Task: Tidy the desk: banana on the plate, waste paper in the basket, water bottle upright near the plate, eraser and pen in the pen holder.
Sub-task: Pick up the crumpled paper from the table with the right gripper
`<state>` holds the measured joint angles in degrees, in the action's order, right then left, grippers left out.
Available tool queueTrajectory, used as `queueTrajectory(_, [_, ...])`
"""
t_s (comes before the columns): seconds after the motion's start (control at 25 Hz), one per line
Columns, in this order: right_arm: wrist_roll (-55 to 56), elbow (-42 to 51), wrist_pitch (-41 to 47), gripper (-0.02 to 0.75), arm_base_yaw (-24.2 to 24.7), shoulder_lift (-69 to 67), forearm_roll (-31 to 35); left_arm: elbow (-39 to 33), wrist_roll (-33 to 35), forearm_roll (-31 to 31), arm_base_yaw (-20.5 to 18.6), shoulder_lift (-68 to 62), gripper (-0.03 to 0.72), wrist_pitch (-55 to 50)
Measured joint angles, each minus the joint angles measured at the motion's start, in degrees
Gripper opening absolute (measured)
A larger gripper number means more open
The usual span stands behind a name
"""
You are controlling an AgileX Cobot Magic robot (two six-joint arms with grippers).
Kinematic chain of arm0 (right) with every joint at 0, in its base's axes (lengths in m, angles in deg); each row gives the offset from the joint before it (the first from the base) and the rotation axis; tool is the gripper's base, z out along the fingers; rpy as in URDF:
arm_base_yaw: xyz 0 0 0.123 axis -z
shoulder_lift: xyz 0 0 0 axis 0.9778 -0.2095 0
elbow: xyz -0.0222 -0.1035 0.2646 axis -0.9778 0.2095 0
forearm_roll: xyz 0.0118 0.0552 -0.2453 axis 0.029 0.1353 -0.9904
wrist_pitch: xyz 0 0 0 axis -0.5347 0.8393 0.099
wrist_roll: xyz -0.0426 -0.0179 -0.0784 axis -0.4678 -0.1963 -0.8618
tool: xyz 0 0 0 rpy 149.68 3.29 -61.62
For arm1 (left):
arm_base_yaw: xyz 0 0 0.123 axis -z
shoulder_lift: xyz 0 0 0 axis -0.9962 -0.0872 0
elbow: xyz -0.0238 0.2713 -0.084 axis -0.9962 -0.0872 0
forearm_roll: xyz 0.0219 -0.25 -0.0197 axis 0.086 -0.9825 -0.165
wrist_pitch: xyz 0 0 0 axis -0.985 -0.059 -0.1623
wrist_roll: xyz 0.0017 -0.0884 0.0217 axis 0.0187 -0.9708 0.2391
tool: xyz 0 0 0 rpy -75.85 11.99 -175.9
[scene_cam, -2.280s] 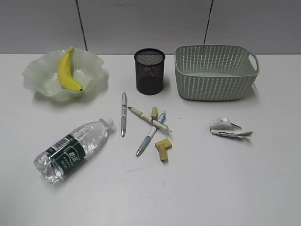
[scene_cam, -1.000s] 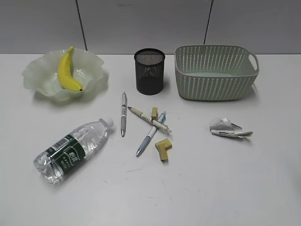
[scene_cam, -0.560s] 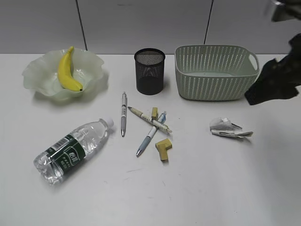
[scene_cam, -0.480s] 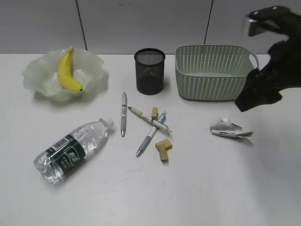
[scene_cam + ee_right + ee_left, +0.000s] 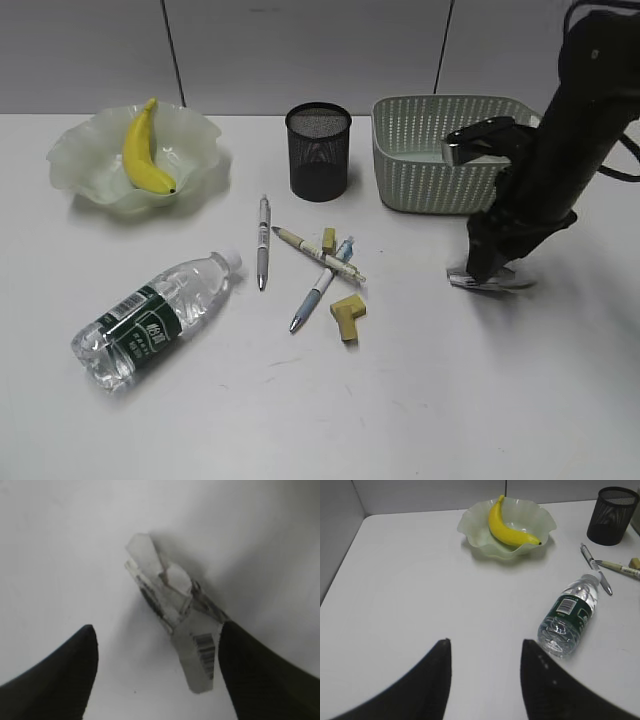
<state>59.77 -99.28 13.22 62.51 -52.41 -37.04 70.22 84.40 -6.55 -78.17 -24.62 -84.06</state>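
Waste paper (image 5: pixel 172 615) lies crumpled on the desk (image 5: pixel 420 400), in front of the basket (image 5: pixel 445 150). We see the right gripper (image 5: pixel 157 670) spread wide above it, one finger (image 5: pixel 55 675) apart on one side, the other (image 5: pixel 265 670) right at the scrap's edge, nothing grasped. Our left gripper (image 5: pixel 485 652) hangs open and empty over bare desk. We note the banana (image 5: pixel 143 150) in the plate (image 5: pixel 200 140) and the water bottle (image 5: pixel 155 318) lying on its side.
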Motion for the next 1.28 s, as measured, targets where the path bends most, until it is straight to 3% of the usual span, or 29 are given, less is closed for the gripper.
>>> queueTrajectory(0.48, [0.5,-2.8,-1.9,0.557,0.0,-7.1,-1.9,0.0,0.0,0.0,0.0,0.0,0.337,0.0])
queueTrajectory(0.68, [0.5,-2.9,-1.9,0.433,0.0,-7.2,-2.8,0.0,0.0,0.0,0.0,0.0,0.337,0.0])
queueTrajectory(0.92, [0.5,-3.4,1.2,0.074,0.0,-7.2,-2.9,0.0,0.0,0.0,0.0,0.0,0.333,0.0])
queueTrajectory(1.08, [0.6,-3.9,4.3,0.04,0.0,-7.2,-1.6,0.0,0.0,0.0,0.0,0.0,0.331,0.0])
queueTrajectory(1.28, [-2.4,-4.1,9.4,0.034,0.0,-4.2,6.2,0.0,0.0,0.0,0.0,0.0,0.331,0.0])
